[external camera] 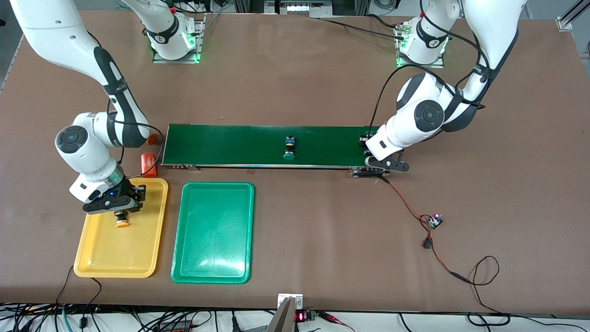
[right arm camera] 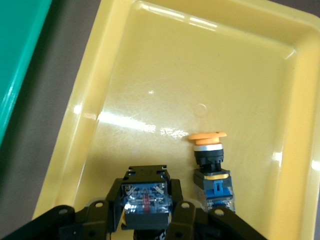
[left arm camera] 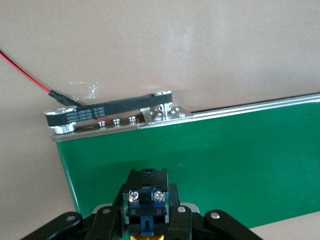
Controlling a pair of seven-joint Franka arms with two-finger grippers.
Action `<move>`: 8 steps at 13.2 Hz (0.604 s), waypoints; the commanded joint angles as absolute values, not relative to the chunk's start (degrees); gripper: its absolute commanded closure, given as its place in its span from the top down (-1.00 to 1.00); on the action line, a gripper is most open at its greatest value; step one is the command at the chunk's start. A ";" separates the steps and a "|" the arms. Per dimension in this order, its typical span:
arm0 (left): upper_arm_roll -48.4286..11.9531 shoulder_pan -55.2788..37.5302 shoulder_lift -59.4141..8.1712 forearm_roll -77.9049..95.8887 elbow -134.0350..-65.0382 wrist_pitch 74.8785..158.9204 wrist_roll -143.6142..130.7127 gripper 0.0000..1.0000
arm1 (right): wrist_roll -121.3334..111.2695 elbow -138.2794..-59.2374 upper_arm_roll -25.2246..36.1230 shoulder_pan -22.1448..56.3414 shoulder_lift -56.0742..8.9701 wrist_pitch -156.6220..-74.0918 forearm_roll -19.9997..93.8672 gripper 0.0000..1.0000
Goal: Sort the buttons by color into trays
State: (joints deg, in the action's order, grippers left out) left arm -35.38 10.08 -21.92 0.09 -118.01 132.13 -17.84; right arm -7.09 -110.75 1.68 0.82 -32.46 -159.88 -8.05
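the long dark-green conveyor belt (external camera: 272,145) lies across the middle of the table (external camera: 295,69) and serves as the landmark here. the yellow tray (external camera: 99,258) and the green tray (external camera: 214,258) sit side by side nearer the front camera than the belt, the yellow one past the belt's right-arm end, the green one under that same end.

the right gripper (external camera: 120,213) is over the yellow tray, its fingers pinching a button with a black-and-blue body (right arm camera: 145,202); in the front view a yellow-orange cap (external camera: 122,223) shows just below the fingers, but it is another button's. the right wrist view shows that yellow-capped button (right arm camera: 211,167) lying on its side on the tray floor, just beside the held one.

the left gripper (left arm camera: 145,227) is low at the left-arm end of the belt, its fingers pressed onto another black-and-blue button (left arm camera: 145,197), with a hint of yellow at the bottom of the left wrist view.

a green-capped button (external camera: 289,148) rests on the belt about midway along it, cap toward the front camera. an orange cylinder with white print (external camera: 148,165) lies on the table off the belt's right-arm end, touching the corner of the yellow tray or very near it.
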 commanded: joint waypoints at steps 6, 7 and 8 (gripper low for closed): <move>-32.87 9.41 -21.62 -3.25 -119.18 133.77 -17.49 -1.00 | -8.08 -110.04 1.49 0.61 -33.66 -162.42 -9.32 0.90; -32.87 9.06 -22.23 -4.99 -119.27 133.77 -17.58 -1.00 | -8.52 -110.13 1.49 0.62 -33.58 -162.42 -9.32 0.92; -32.87 9.05 -22.50 -5.88 -119.18 134.03 -17.75 -1.00 | -8.79 -110.13 1.49 0.62 -33.49 -162.33 -9.32 0.94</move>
